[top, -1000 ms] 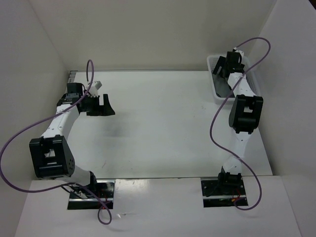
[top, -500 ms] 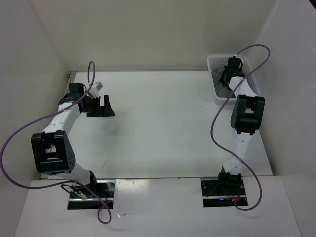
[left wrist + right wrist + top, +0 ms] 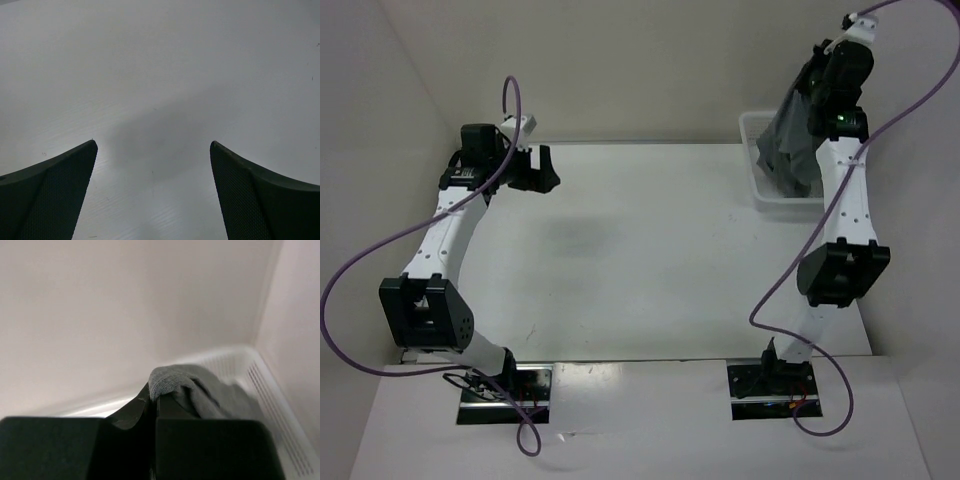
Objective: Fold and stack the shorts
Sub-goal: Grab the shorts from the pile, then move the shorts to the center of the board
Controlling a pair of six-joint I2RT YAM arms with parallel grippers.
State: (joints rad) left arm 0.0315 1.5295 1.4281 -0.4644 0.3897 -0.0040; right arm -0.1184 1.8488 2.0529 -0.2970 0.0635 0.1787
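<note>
Here, seen from above, a flat white table [image 3: 640, 250] sits between plain white walls. The right gripper [image 3: 817, 88] is up high, pinched on the shorts [image 3: 790, 150]. The soft grey cloth hangs below it into the white basket [image 3: 782, 206]. The left gripper [image 3: 542, 172] has its 2 fingers apart.

From the left wrist, the left gripper [image 3: 153, 145] is spread wide over the smooth table [image 3: 160, 60].

From the right wrist, the right gripper [image 3: 152, 397] squeezes a knit grey fold of the shorts [image 3: 200, 390], with the slotted basket [image 3: 265, 385] just beyond.
</note>
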